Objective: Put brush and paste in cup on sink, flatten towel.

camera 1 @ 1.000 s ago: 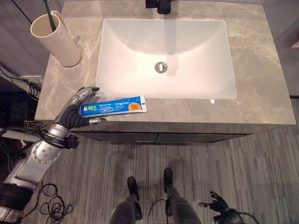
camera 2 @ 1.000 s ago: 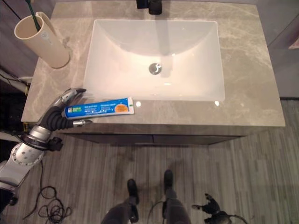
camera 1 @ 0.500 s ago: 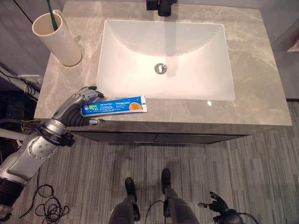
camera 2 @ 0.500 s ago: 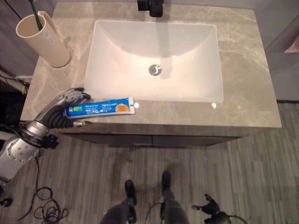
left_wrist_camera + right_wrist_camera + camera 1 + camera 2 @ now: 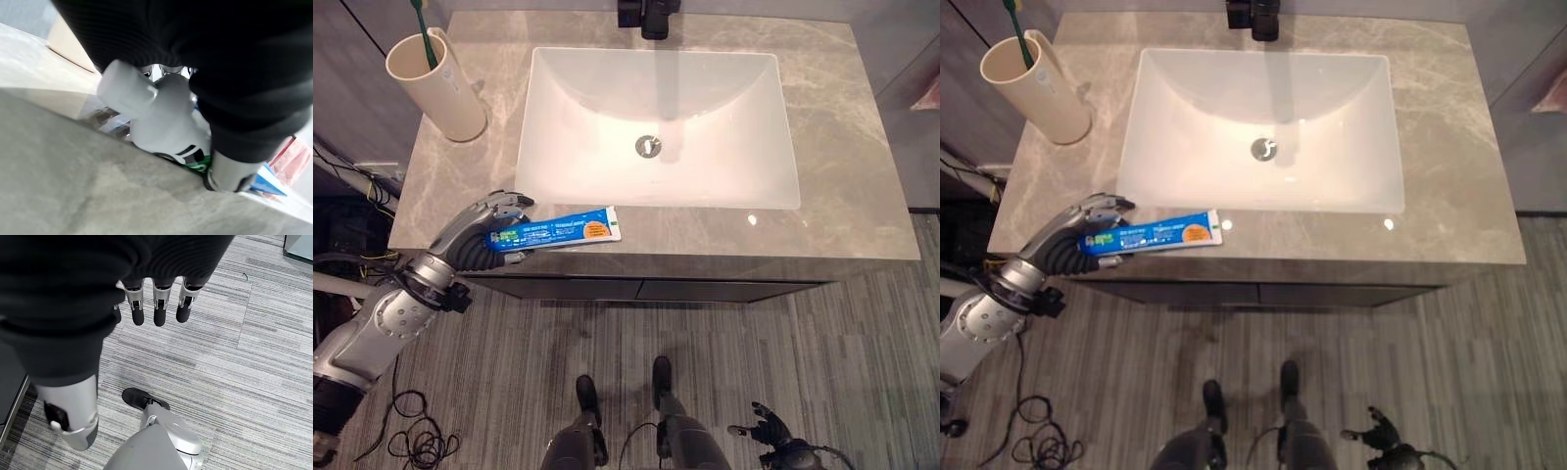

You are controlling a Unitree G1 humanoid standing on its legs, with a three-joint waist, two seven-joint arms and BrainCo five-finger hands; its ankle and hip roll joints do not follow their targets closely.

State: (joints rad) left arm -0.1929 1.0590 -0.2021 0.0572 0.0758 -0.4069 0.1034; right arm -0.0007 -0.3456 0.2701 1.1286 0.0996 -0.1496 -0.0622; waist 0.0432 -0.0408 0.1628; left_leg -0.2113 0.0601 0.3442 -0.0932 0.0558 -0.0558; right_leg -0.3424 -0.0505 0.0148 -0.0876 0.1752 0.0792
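While its fingers (image 5: 511,201) curl over the cap end of the toothpaste tube (image 5: 558,230), thumb beneath, the left hand (image 5: 480,227) grips it at the counter's (image 5: 842,117) front edge. Far back-left corner: cup (image 5: 435,83) holding toothbrush (image 5: 424,34). Right hand (image 5: 156,303) hangs relaxed above floor (image 5: 254,357).

left hand (image 5: 487,233) gripping toothpaste (image 5: 556,228), counter front edge
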